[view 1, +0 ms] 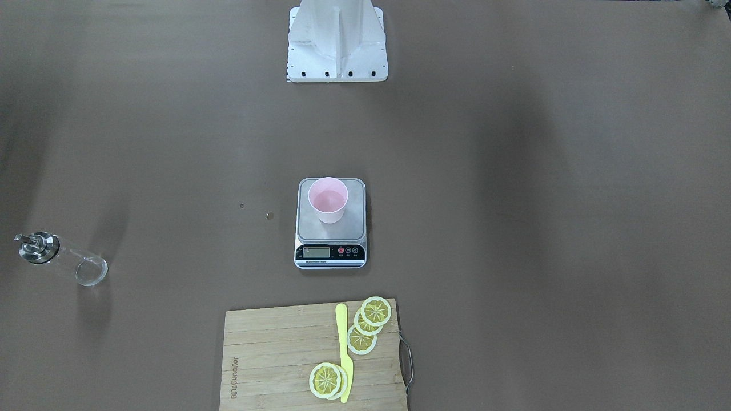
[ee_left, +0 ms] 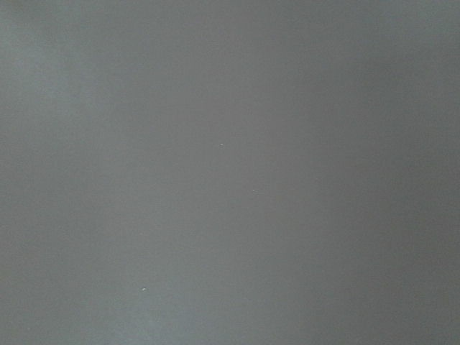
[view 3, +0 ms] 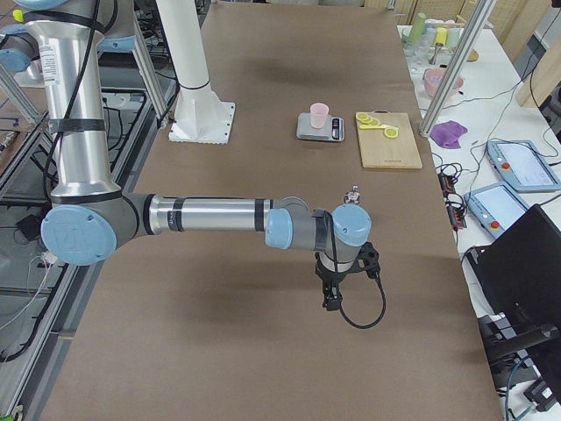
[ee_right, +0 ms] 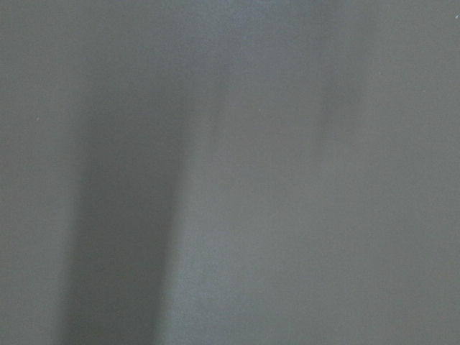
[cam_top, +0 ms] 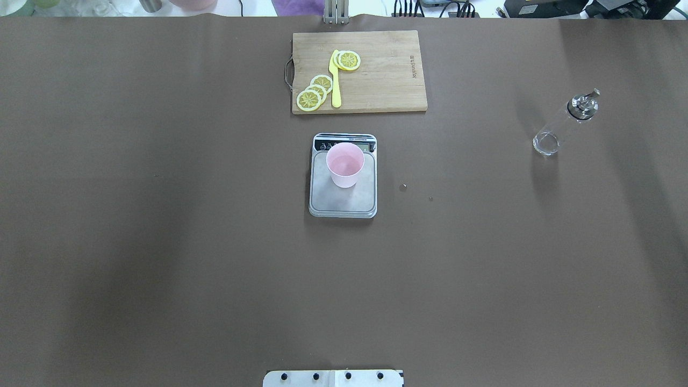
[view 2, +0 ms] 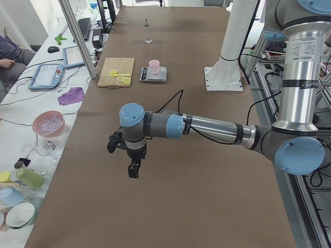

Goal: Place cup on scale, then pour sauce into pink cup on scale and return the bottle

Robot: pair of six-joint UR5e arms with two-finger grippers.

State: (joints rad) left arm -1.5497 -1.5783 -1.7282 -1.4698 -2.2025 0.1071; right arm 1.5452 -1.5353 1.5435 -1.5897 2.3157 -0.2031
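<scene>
The smooth pale pink cup (view 1: 328, 200) stands upright on the shiny steel top of the flat, boxy scale (view 1: 320, 231), in the middle of the front view. The clear round glass bottle (view 1: 63, 260) with a silver metal spout stands at the far left of that frame on the brown desk (view 1: 514, 228), well apart from the scale. The left hand (view 2: 133, 168) and right hand (view 3: 331, 298) hang above the desk. I cannot tell if they are released or clenched.

Worktop (cam_top: 161, 242): matt brown sheet. Scale (cam_top: 322, 200): brushed steel top, glossy black front. Cup (cam_top: 345, 164): smooth pink plastic. Bottle (cam_top: 559, 126): clear glass w/ shiny metal cap. Board (cam_top: 387, 80): pale wood, visible grain.
</scene>
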